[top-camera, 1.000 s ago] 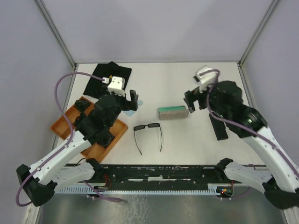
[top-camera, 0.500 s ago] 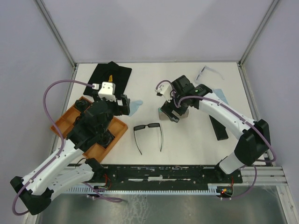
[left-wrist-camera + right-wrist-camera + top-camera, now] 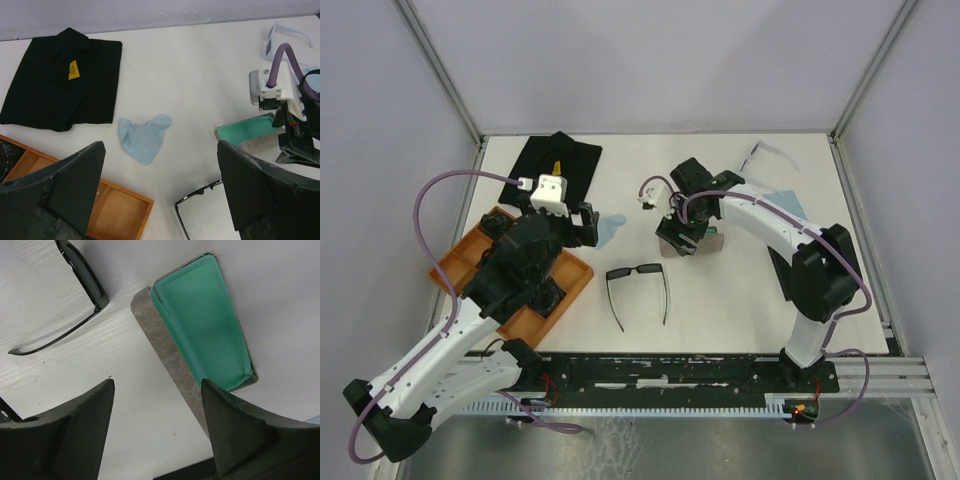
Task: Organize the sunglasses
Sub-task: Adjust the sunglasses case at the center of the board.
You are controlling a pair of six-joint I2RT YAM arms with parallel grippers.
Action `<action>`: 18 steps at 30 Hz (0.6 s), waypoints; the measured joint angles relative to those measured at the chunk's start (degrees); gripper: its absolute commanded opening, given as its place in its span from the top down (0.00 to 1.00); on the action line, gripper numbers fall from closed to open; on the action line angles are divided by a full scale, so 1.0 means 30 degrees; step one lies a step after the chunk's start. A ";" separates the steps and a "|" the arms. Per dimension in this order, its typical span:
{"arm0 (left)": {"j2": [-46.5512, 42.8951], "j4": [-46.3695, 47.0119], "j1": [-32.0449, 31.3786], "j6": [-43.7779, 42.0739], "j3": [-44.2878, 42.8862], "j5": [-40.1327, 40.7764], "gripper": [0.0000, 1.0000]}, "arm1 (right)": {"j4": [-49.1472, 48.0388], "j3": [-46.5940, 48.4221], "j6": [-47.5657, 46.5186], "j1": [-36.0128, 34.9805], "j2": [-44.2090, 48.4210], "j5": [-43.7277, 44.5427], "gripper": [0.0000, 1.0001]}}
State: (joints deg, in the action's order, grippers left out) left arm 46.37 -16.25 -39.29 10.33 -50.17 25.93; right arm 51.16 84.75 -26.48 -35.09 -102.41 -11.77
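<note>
Lying unfolded near the desk's middle, the black sunglasses [image 3: 635,271] are set lens-front crosswise, temples toward the near edge, just near-left of the right fingers [image 3: 65,430], which are spread, gripping nothing, astride the open grey case [image 3: 200,325]; the left fingers [image 3: 65,185] are held wide, empty.

Table [image 3: 740,300]: black sunglasses [image 3: 636,271], case [image 3: 200,325], cloth [image 3: 145,137], tray [image 3: 120,210]

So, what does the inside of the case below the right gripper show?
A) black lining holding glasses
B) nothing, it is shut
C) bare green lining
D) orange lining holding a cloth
C: the right wrist view looks into the grey case, whose green lining lies bare, while the black sunglasses rest on the table beside it.
</note>
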 measured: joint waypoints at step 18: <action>0.0058 0.0015 0.0670 0.0080 0.0255 -0.1035 0.00 | 0.0947 0.1749 -0.0874 0.0998 -0.2317 -0.0168 0.42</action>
State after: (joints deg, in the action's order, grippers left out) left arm 46.54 -16.21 -37.28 10.57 -49.41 22.83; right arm 54.00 90.00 -29.10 -32.10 -109.36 -12.27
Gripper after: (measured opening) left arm 0.998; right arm 0.626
